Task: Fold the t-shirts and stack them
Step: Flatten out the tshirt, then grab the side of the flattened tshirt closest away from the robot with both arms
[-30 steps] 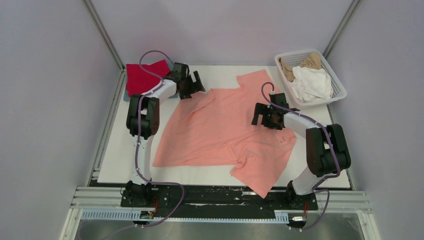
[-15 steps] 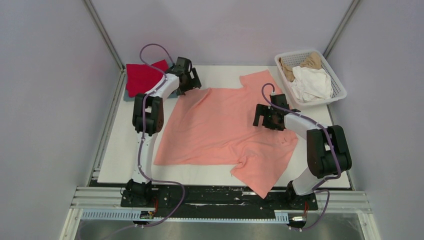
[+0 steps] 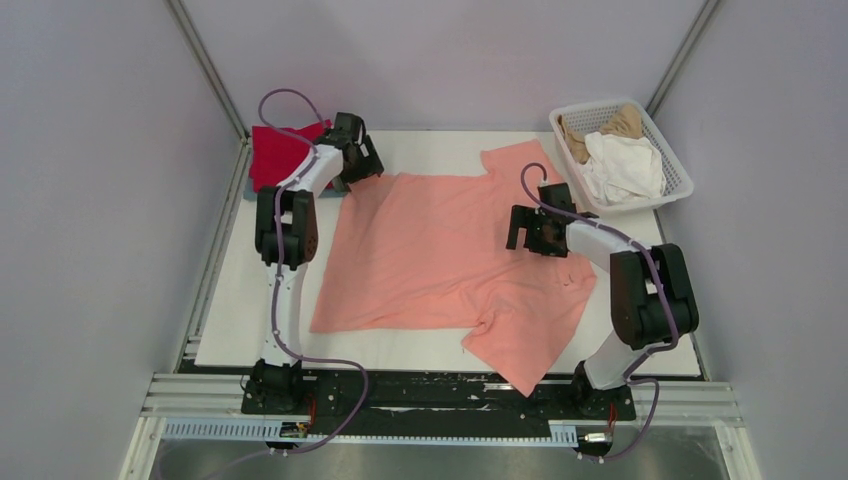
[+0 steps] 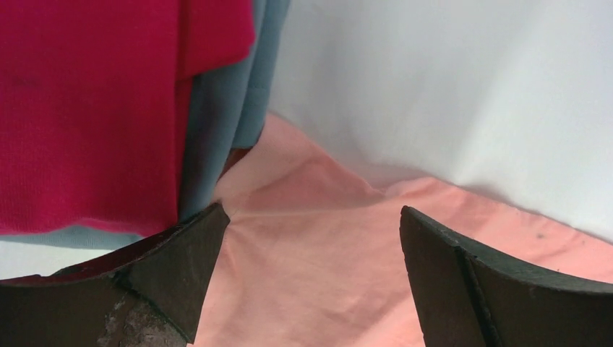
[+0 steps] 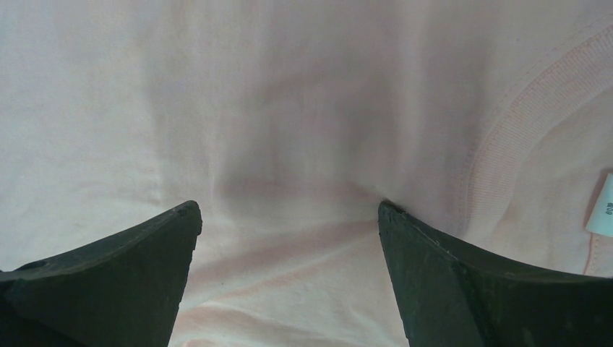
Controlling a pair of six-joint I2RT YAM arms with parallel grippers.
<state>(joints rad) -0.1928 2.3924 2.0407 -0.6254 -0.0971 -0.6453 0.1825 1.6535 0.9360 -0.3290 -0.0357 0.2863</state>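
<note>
The salmon-pink t-shirt (image 3: 450, 250) lies spread on the white table, one sleeve hanging toward the front edge. My left gripper (image 3: 355, 160) is open over the shirt's far-left corner (image 4: 311, 275), next to the folded bright red t-shirt (image 3: 280, 150) that lies on a grey-blue one (image 4: 224, 94). My right gripper (image 3: 530, 228) is open, with both fingertips pressed down on the pink cloth (image 5: 289, 144) just left of the collar (image 5: 506, 130). Nothing is held in either gripper.
A white lattice basket (image 3: 600, 105) at the back right holds a white shirt (image 3: 620, 165) and a tan one (image 3: 615, 122). The red and grey-blue stack sits at the table's far-left corner. A metal rail runs along the table's left edge (image 3: 215, 260).
My left gripper has moved toward the far-left corner, and the shirt's folded-over far-left part has been drawn out flat. The right gripper has stayed in place on the cloth.
</note>
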